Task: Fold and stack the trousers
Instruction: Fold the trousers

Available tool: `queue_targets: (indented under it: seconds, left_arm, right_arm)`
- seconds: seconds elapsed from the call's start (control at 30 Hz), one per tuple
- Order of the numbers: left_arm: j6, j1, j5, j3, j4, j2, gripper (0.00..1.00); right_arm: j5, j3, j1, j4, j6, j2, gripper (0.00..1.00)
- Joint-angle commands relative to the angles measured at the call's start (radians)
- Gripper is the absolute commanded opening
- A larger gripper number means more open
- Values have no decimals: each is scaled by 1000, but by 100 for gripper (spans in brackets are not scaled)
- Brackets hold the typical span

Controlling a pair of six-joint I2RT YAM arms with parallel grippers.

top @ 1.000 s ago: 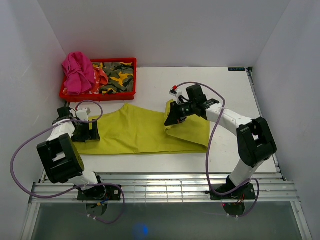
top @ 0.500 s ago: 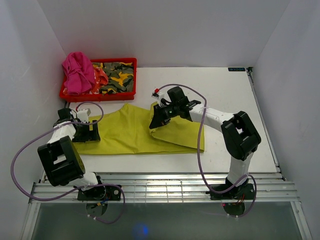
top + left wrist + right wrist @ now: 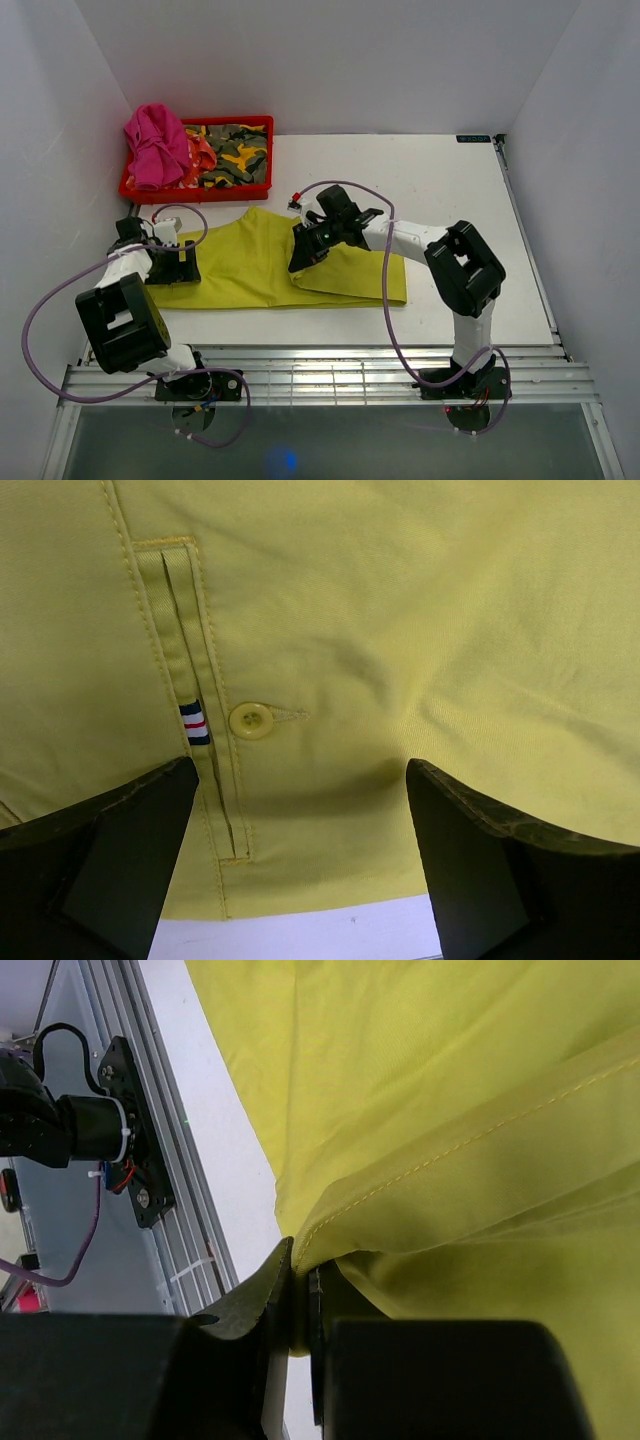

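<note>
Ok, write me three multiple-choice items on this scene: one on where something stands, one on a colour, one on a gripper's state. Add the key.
1. Where on the table does the red tray stand?
A. near right corner
B. far left corner
C. centre

2. What colour is the button beside the pocket of the trousers?
A. black
B. red
C. yellow

3. The right gripper is:
A. shut on the trousers' edge
B. open over bare table
C. shut on the tray's rim

Key:
1 B, the top view shows it in the far left corner.
2 C, the left wrist view shows a yellow button.
3 A, the right wrist view shows its jaws pinching the stitched edge.
</note>
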Motion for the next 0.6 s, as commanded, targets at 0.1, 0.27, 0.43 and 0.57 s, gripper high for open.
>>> queue_targets:
  seconds: [0.1,0.27,0.43,0.57]
  left_arm:
    - [4,4,-28,-60,-24,12,98]
    - [2,4,-27,-61,-19,18,98]
    - [7,4,-23,-52,-24,12,98]
    - [7,4,-2,-24,-47,-16,98]
  right_arm:
    - [-22,94,28,37,17,59,8]
    - [-39,109,38,30,28,97,16]
    - [-53,97,64,28,23,92,52]
    - [-46,56,75,4,-10,50,68]
